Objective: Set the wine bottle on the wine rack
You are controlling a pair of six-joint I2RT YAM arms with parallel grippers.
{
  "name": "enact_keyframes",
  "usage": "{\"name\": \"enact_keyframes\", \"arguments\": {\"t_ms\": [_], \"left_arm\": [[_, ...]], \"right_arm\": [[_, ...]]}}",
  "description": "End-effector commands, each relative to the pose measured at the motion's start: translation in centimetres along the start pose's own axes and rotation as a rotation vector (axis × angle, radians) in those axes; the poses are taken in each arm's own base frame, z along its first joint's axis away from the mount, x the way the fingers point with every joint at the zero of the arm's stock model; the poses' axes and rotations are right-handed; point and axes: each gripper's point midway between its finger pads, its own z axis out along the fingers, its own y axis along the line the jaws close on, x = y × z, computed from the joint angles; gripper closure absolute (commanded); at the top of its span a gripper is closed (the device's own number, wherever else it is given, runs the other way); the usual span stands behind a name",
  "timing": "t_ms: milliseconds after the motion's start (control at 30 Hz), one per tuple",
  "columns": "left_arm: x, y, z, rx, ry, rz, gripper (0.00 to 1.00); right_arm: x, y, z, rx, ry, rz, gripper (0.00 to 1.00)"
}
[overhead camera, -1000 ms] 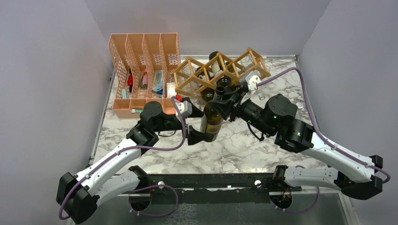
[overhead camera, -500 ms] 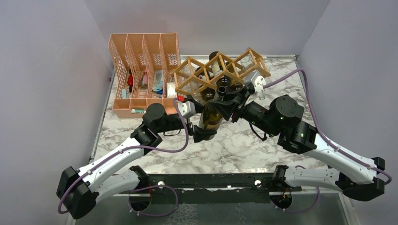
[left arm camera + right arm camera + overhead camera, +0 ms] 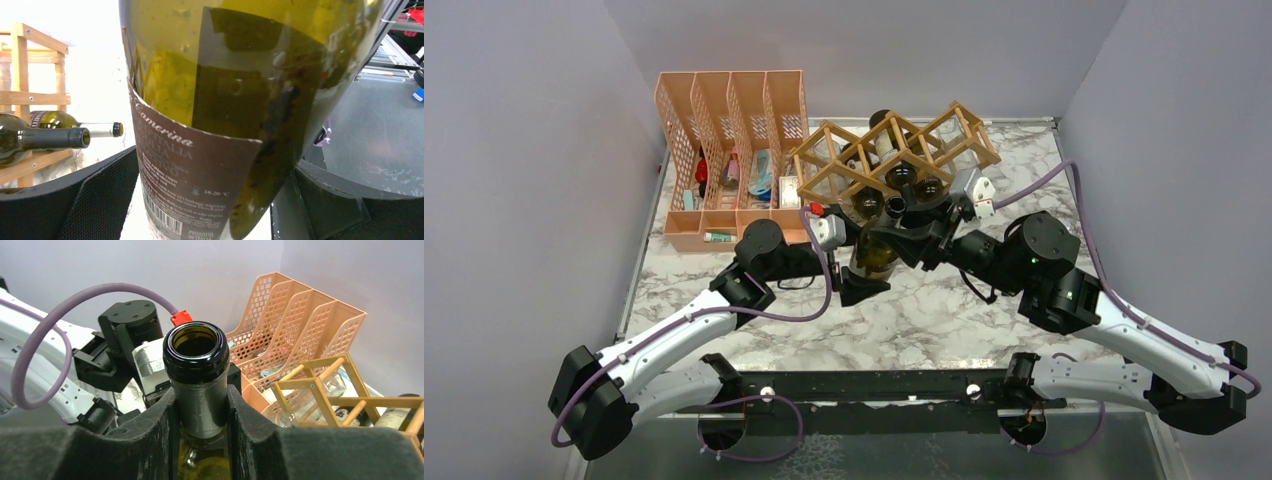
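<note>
A green wine bottle (image 3: 874, 256) with a dark label is held tilted above the table, its open mouth towards the wine rack (image 3: 894, 150). My right gripper (image 3: 906, 228) is shut on its neck (image 3: 200, 400), with a pad pressed on each side. My left gripper (image 3: 862, 286) is open around the lower body, and the label (image 3: 200, 175) fills the left wrist view between its fingers (image 3: 100, 200). The light wooden lattice rack stands just behind the bottle and also shows in the left wrist view (image 3: 30, 95) and the right wrist view (image 3: 320, 390).
The rack holds several bottles (image 3: 886, 135), their necks pointing forward (image 3: 45, 137). An orange perforated file organiser (image 3: 729, 150) with small items stands left of the rack. Grey walls close in the marble table (image 3: 924, 310) on the left, back and right.
Both arms have moved a little, with the bottle still in about the same place. Both gripper openings are unchanged.
</note>
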Motion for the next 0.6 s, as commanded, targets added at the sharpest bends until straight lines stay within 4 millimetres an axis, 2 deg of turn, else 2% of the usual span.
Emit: {"name": "enact_keyframes", "arguments": {"t_ms": [0,133,233,300,367,433,533,567], "left_arm": [[-1.8,0.9,0.3,-0.030,-0.044,0.037,0.03],[-2.7,0.6,0.2,-0.017,-0.063,0.080,0.16],[-3.5,1.0,0.1,-0.042,-0.082,0.122,0.37],[-4.2,1.2,0.0,-0.052,-0.096,0.168,0.61],[-5.1,2.0,-0.1,-0.088,-0.108,0.243,0.99],[-6.0,3.7,-0.5,-0.183,-0.118,0.334,1.00],[-6.9,5.7,-1.2,-0.286,-0.105,0.492,1.00],[-7.2,6.2,-1.4,-0.309,-0.097,0.555,1.00]], "right_arm": [[-5.9,4.0,-1.5,-0.209,-0.213,0.035,0.99],[-6.0,4.6,-2.1,-0.250,-0.223,0.024,0.99],[-5.8,4.6,-2.3,-0.248,-0.221,0.027,0.99],[-5.7,4.4,-2.4,-0.236,-0.213,0.039,0.99],[-5.6,4.0,-2.5,-0.211,-0.198,0.060,0.96],[-5.3,3.5,-2.7,-0.179,-0.173,0.075,0.78],[-4.7,2.6,-3.1,-0.128,-0.137,0.087,0.43],[-4.6,2.4,-3.4,-0.114,-0.128,0.090,0.38]]}}
